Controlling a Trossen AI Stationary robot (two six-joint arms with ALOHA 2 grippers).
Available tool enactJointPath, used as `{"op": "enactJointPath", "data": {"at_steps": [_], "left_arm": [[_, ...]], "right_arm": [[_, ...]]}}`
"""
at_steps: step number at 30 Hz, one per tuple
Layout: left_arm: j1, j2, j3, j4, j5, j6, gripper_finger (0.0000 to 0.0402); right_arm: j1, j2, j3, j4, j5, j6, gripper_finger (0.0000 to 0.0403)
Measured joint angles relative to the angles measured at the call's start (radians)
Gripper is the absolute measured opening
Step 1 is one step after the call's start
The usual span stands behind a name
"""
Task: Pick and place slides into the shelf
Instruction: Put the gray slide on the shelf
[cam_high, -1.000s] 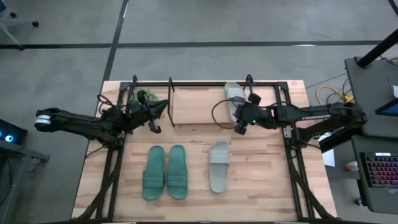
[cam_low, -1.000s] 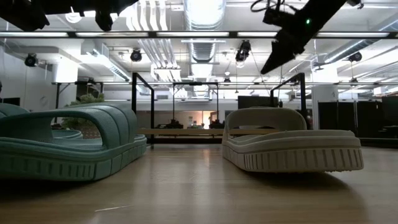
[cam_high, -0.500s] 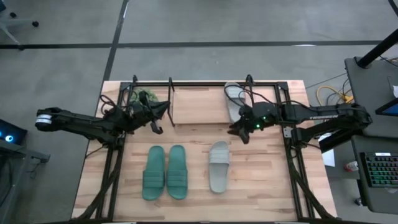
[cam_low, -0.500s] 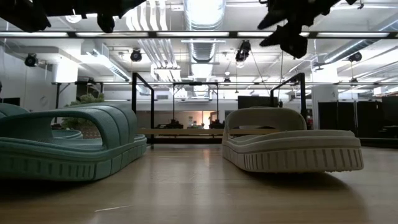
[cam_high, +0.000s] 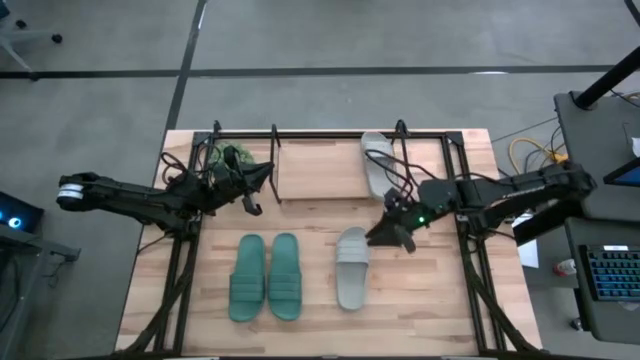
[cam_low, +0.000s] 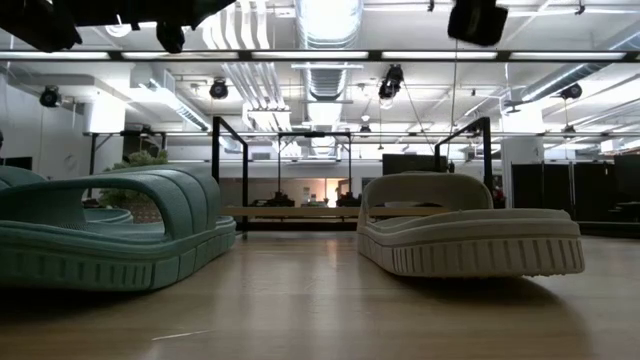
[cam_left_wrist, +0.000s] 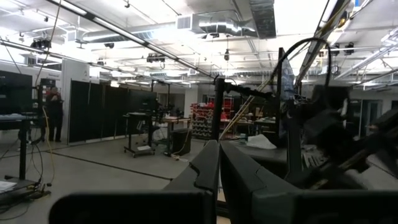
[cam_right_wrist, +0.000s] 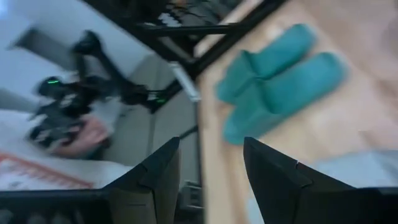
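Observation:
One pale grey slide (cam_high: 376, 162) lies on the shelf's wooden base (cam_high: 318, 172), at the right end of the black wire shelf (cam_high: 276, 160). The other grey slide (cam_high: 352, 266) and the teal pair (cam_high: 266, 277) rest sole-down on the table nearer the front. My right gripper (cam_high: 385, 232) hangs open above the table, just right of the loose grey slide's far end, with nothing between its fingers (cam_right_wrist: 163, 171). My left gripper (cam_high: 262, 176) is shut and empty, held up by the shelf's left end.
A small green plant (cam_high: 230, 157) stands at the shelf's left end, beside my left arm. Black frame rails (cam_high: 472, 262) run along both sides of the wooden table. Bare tabletop lies between the shelf and the slides. Low view: teal slide (cam_low: 110, 235) and grey slide (cam_low: 470, 235) close up.
My right gripper has drawn back from the grey slide on the shelf toward the table's near edge, rising and rolling its wrist, and now hangs by the loose grey slide. It has stayed open. The slide on the shelf has kept its place.

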Motion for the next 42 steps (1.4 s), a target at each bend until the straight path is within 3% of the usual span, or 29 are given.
{"op": "enactJointPath", "data": {"at_steps": [5, 19, 29, 34, 37, 42], "left_arm": [[0.000, 0.000, 0.000, 0.000, 0.000, 0.000, 0.0000], [0.000, 0.000, 0.000, 0.000, 0.000, 0.000, 0.0000], [0.000, 0.000, -0.002, 0.000, 0.000, 0.000, 0.0000], [0.000, 0.000, -0.007, 0.000, 0.000, 0.000, 0.0000], [0.000, 0.000, -0.010, -0.001, 0.000, -0.001, 0.0000], [0.000, 0.000, -0.010, -0.001, 0.000, -0.001, 0.0000]], "right_arm": [[0.106, 0.001, 0.000, 0.098, 0.046, 0.015, 0.0165], [0.294, 0.024, 0.001, 0.046, 0.399, -0.013, 0.0148], [0.302, 0.224, 0.003, 0.050, 0.409, -0.009, 0.0148], [0.302, 0.334, 0.077, 0.024, 0.484, -0.101, 0.0148], [0.302, 0.398, 0.192, -0.131, 0.544, -0.184, 0.0148], [0.301, 0.529, 0.446, -0.604, 0.667, -0.264, 0.0148]]}}
